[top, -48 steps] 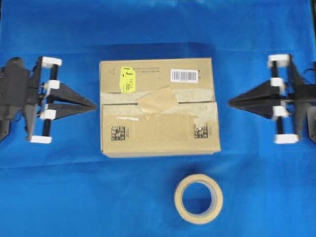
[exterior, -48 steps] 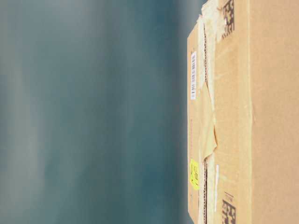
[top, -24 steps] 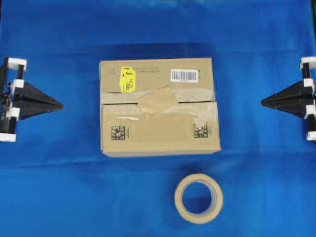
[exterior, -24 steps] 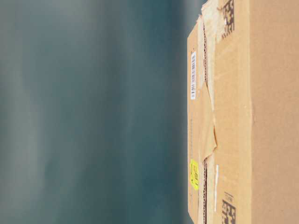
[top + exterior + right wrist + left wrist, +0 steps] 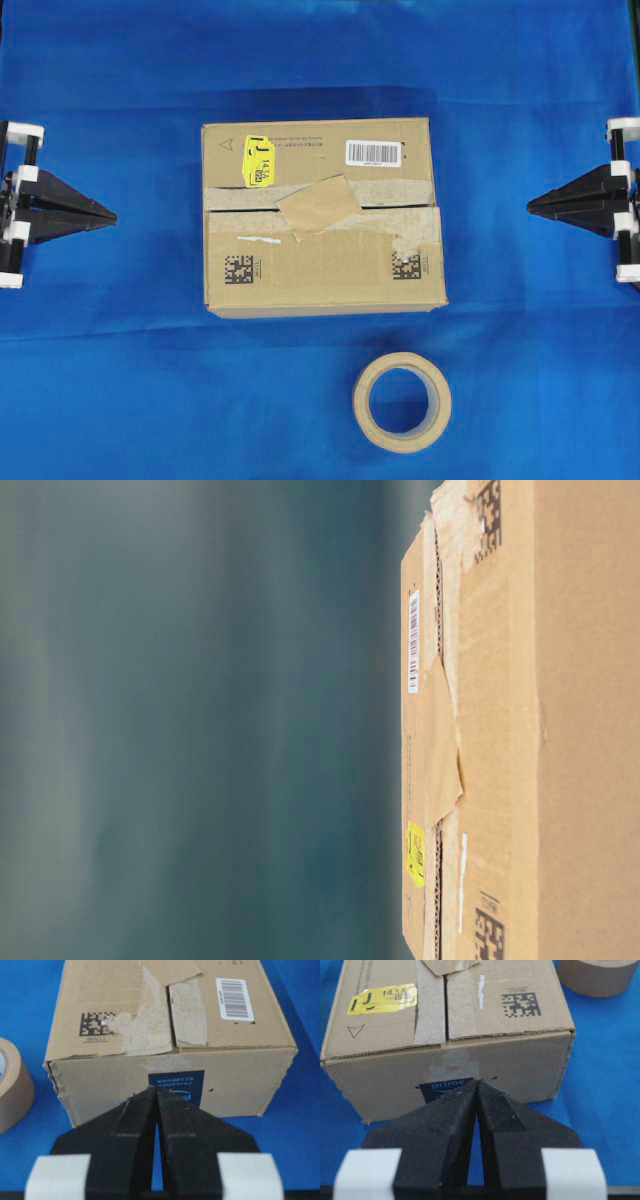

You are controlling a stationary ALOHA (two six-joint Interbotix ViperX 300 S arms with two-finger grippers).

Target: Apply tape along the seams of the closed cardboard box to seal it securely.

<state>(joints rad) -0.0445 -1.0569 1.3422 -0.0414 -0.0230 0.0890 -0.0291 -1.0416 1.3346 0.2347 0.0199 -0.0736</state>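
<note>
Two grippers, left gripper (image 5: 112, 215) and right gripper (image 5: 530, 208), sit pinched closed and empty, well apart from the cardboard box (image 5: 322, 262) between them. Nearest, a tape roll (image 5: 402, 402) lies unused; beyond it the tape (image 5: 319, 206) patch crosses mid-seam only. Both ends of the seams (image 5: 238, 211) look uncovered, so sealing appears barely started.
</note>
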